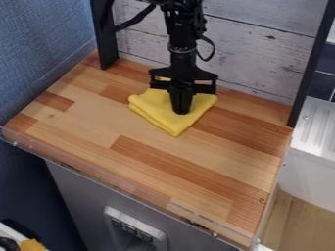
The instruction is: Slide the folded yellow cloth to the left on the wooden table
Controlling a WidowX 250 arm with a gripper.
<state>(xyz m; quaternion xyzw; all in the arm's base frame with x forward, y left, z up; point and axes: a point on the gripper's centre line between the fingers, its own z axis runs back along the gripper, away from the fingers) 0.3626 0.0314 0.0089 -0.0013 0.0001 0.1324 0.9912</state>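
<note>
- The black gripper (pixel 181 112) points straight down, its two fingers pressed together into a narrow, blunt wedge; whether a fold of cloth is caught between their tips, I cannot tell.
- Under the tips, and touching them, lies a yellow cloth (pixel 159 110), soft and matte, folded into a thick, roughly square pad. Its layers show along the left side, one corner is rounded, and another points toward the countertop's front edge.
- Above the fingers is a wide, angular black crossbar (pixel 201 88), then the jointed black arm (pixel 178 29), with a thin cable (pixel 210 49) looping out beside it.
- The cloth sits near the back edge of the butcher-block countertop (pixel 118 132), between the back corners and well apart from the front ones. The wood is smooth, in pale and reddish-brown staves.
- A clear strip (pixel 98 169) runs along the front edge.
- Behind the back edge stands a whitewashed plank panel (pixel 262 54), grained and knotted, between two flat black uprights (pixel 105 39) at the back corners.
- Past the left edge is a blue, woven-looking wall (pixel 39 39); past the right, a ridged white surface (pixel 319 122) and dark tiles (pixel 323 83).
</note>
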